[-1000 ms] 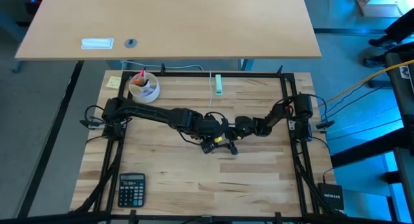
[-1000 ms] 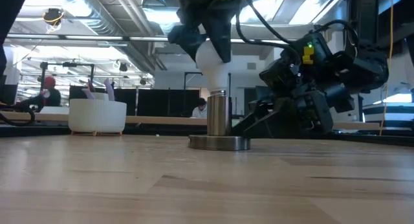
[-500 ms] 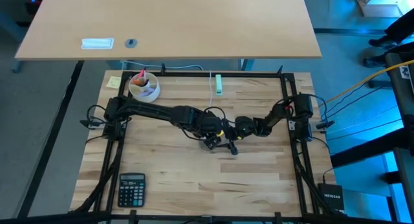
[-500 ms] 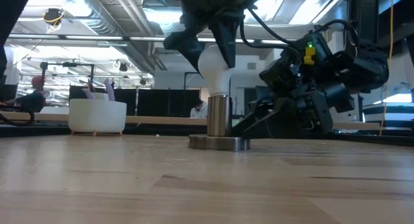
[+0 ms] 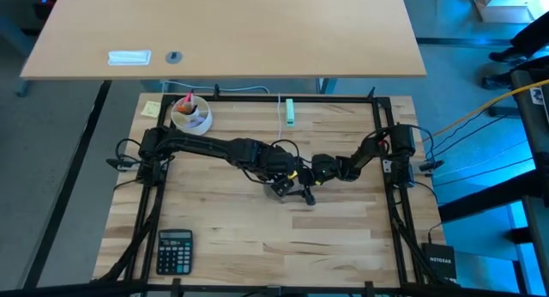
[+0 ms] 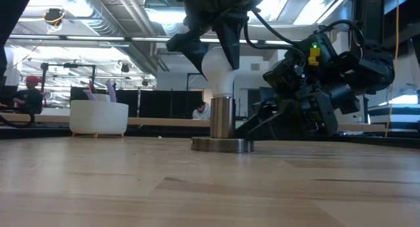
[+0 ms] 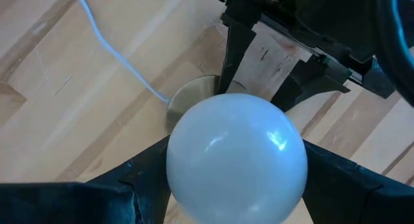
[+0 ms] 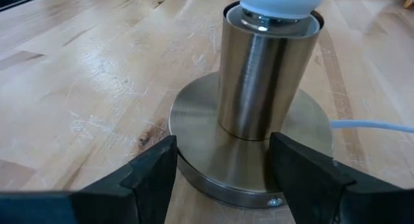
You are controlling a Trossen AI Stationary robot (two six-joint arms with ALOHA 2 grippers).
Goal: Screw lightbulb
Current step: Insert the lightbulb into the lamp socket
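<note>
The white lightbulb (image 6: pixel 220 65) stands upright with its screw base in the mouth of the metal socket's tube (image 6: pixel 222 117), at mid-table. My left gripper (image 7: pixel 236 156) comes down on it from above and is shut on its globe. The socket's round base disc (image 8: pixel 213 153) lies flat on the wood. My right gripper (image 8: pixel 223 169) reaches in low from the table's right and is part open at that disc. In the high view both grippers meet at the socket (image 5: pixel 290 187). My left gripper pinches the bulb's round globe (image 7: pixel 187 153) between its two fingers (image 7: pixel 139 185), one on each side. The fingers slant steeply down from above. The bulb stands upright, its base inside the socket tube. My right gripper stands part open at the socket's base disc, beside the tube, its fingers not closed (image 8: pixel 152 175) on the disc. The fingers lie low and nearly level, coming from the table's right. The disc rests flat on the table.
A thin white cord (image 7: pixel 113 52) runs from the socket toward the far edge, past a small switch (image 5: pixel 290 113). A white bowl (image 5: pixel 190 115) stands at the far left and a calculator (image 5: pixel 175 250) at the near left. Bare wood lies in front of the socket.
My left gripper has rolled about the bulb's upright axis while staying shut on the globe; in the low view its fingers have swung round the bulb. The bulb stays in the socket tube. My right gripper and the socket have kept still.
</note>
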